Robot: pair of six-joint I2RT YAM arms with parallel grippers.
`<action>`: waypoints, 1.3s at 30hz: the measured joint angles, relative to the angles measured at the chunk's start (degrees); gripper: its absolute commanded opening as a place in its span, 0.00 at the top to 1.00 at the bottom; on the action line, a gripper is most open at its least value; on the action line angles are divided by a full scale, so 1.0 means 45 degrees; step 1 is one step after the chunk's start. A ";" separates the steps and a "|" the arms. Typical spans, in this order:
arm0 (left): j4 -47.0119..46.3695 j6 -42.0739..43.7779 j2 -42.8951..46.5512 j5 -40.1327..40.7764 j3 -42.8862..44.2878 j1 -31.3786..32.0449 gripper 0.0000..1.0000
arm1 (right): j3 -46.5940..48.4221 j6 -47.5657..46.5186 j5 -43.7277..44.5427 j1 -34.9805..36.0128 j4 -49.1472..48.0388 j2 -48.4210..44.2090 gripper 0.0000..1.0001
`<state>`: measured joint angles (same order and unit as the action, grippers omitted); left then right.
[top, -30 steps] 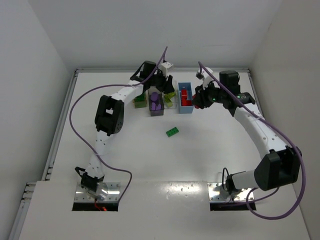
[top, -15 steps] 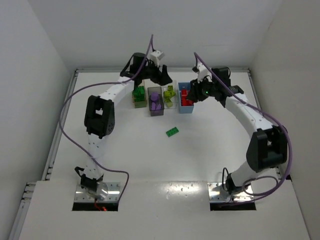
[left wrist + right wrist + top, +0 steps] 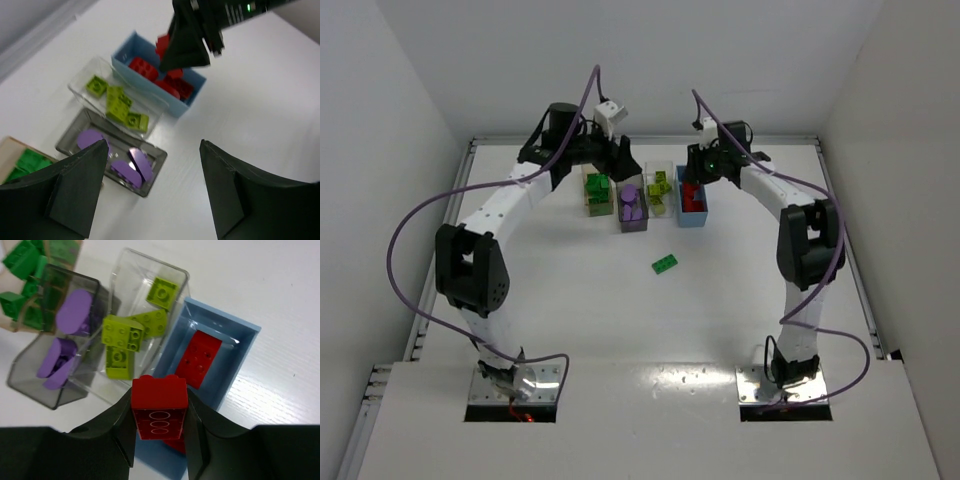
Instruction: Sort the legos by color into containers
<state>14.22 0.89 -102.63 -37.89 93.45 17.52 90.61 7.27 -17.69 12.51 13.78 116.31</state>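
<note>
On the white counter (image 3: 620,320) the right fingers (image 3: 120,435) are clamped on a red brick (image 3: 159,407) above the light blue bin (image 3: 239,371), where reds belong, while the left fingers (image 3: 75,190) stand apart, empty, and one green lego (image 3: 666,264) lies loose.

Bins (image 3: 632,227) in a row — lone brick (image 3: 665,264) before them.
</note>
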 measured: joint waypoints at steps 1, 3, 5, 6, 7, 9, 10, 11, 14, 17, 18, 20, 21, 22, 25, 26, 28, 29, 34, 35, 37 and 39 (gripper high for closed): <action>0.0180 0.0087 0.0000 -0.0010 -0.0180 -0.0005 0.20 | 0.0078 0.0034 0.0146 0.0000 0.0024 0.0233 0.81; 0.0850 0.0384 -0.0005 -0.0068 -0.0515 -0.0024 0.20 | 0.0189 0.0078 0.0369 0.0000 0.0053 0.0563 0.75; 0.1292 0.0690 0.0000 -0.0155 -0.0743 -0.0024 0.20 | 0.0209 0.0131 0.0568 0.0000 0.0092 0.0753 0.63; 0.1457 0.0840 0.0015 -0.0209 -0.0879 -0.0019 0.20 | 0.0228 0.0160 0.0631 0.0000 0.0107 0.0801 0.57; 0.1564 0.1030 0.0078 -0.0199 -0.1073 0.0005 0.20 | 0.0243 0.0175 0.0709 0.0000 0.0107 0.0826 0.46; 0.1880 0.1477 0.0330 -0.0044 -0.1613 0.0107 0.18 | 0.0296 0.0243 0.0894 0.0019 0.0107 0.0831 0.34; 0.2113 0.1773 0.0486 0.0097 -0.1860 0.0204 0.18 | 0.0330 0.0257 0.0957 0.0029 0.0097 0.0831 0.28; 0.2220 0.2127 0.0704 0.0325 -0.2157 0.0355 0.18 | 0.0369 0.0267 0.1044 0.0063 0.0083 0.0831 0.25; 0.2569 0.3045 0.1486 0.0933 -0.2992 0.1127 0.18 | 0.0423 0.0306 0.1219 0.0180 0.0000 0.0831 0.23; 0.2754 0.3711 0.2142 0.1379 -0.3682 0.2132 0.18 | 0.0423 0.0335 0.1282 0.0340 -0.0015 0.0801 0.23; 0.2788 0.3852 0.2278 0.1462 -0.3857 0.2453 0.18 | 0.0423 0.0408 0.1302 0.0408 0.0010 0.0743 0.23; 0.2841 0.4027 0.2331 0.1598 -0.4056 0.2968 0.21 | 0.0403 0.0563 0.1501 0.0525 0.0000 0.0423 0.22; 0.2866 0.4031 0.2297 0.1681 -0.4133 0.3206 0.21 | 0.0301 0.0665 0.1710 0.0549 -0.0053 0.0112 0.22; 0.2909 0.4031 0.2225 0.1749 -0.4172 0.3390 0.21 | 0.0146 0.0782 0.2016 0.0607 -0.0034 -0.0350 0.22; 0.2817 0.3934 0.1700 0.2030 -0.4192 0.3876 0.21 | -0.0194 0.1219 0.3162 0.0685 -0.0049 -0.2089 0.20; 0.2696 0.3866 0.1447 0.2176 -0.4197 0.4007 0.21 | -0.0306 0.1350 0.3638 0.0661 -0.0049 -0.2705 0.17; 0.2521 0.3657 0.0855 0.2487 -0.4197 0.4269 0.21 | -0.0593 0.1554 0.4643 0.0500 -0.0078 -0.4124 0.16; 0.2424 0.3565 0.0534 0.2647 -0.4197 0.4401 0.21 | -0.0797 0.1642 0.5129 0.0389 -0.0078 -0.4838 0.16; 0.2200 0.3254 -0.1258 0.3672 -0.3973 0.5144 0.21 | -0.2103 0.1860 0.6756 -0.0369 0.0092 -0.7597 0.14; 0.2161 0.3254 -0.1564 0.3910 -0.3915 0.5304 0.21 | -0.2390 0.1880 0.6951 -0.0500 0.0151 -0.7922 0.14; 0.2142 0.3254 -0.2084 0.4303 -0.3701 0.5605 0.21 | -0.2968 0.1909 0.7242 -0.0724 0.0393 -0.8437 0.14; 0.2074 0.3206 -0.2458 0.4668 -0.3473 0.5809 0.20 | -0.3434 0.1909 0.7329 -0.0957 0.0724 -0.8680 0.14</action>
<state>23.55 15.31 -113.69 -16.88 77.82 43.66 75.16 15.86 15.29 8.21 17.04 77.25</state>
